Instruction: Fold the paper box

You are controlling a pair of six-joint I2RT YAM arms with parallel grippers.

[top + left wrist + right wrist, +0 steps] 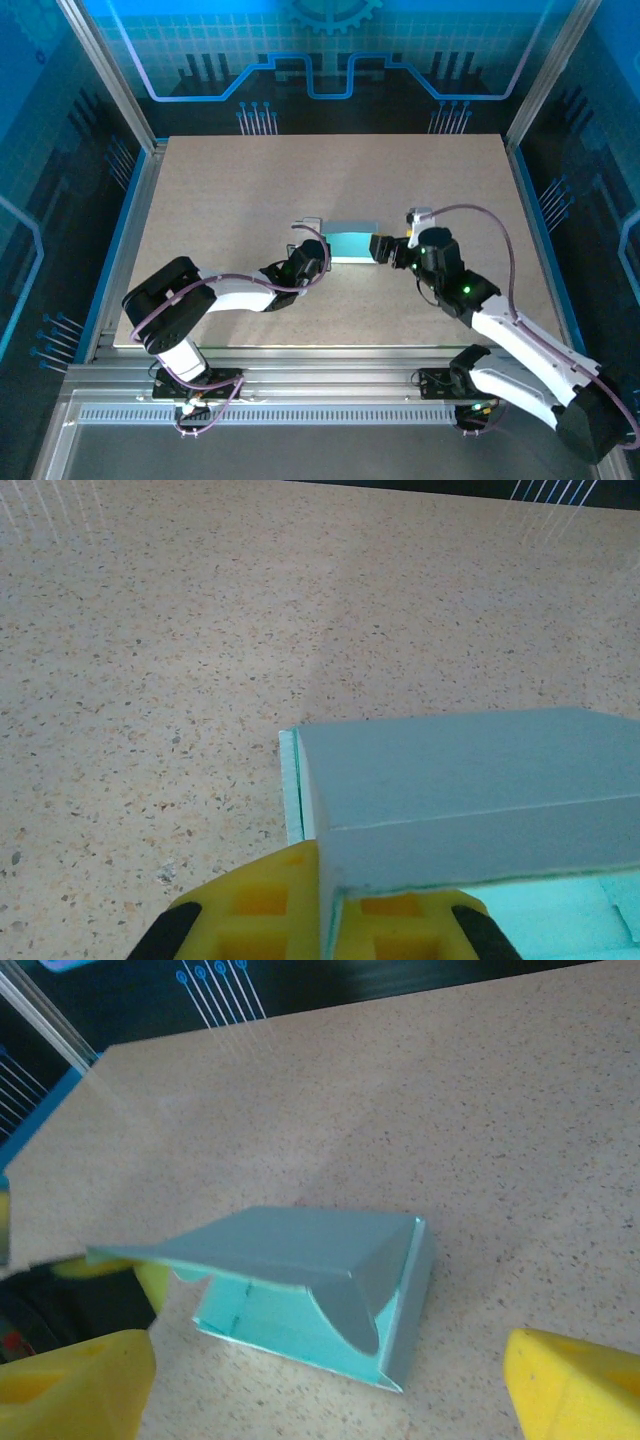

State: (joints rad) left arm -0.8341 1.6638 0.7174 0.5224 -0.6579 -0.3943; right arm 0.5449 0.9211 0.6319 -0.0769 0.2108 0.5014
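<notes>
L gripper (325,905) jaws shut tight, pinching one thin wall of the paper box (470,780) btwn its yellow fingers (290,880), prob. to anchor that end so the card can't slide while the other end gets worked. R gripper (325,1390) jaws spread wide w/ nothing btwn them. Its yellow fingertips (575,1385) sit either side of the box's open end, apart from it, so it looks free to go for a flap. Box lies mid-table (250,180), btwn the two grippers, half formed: top panel lifted and slanting, a rounded flap (350,1320) curled inward at the end, side wall upright. Inside, as far as the R wrist view shows, it's empty, just bare mint card. The far interior is hidden under the panel.
</notes>
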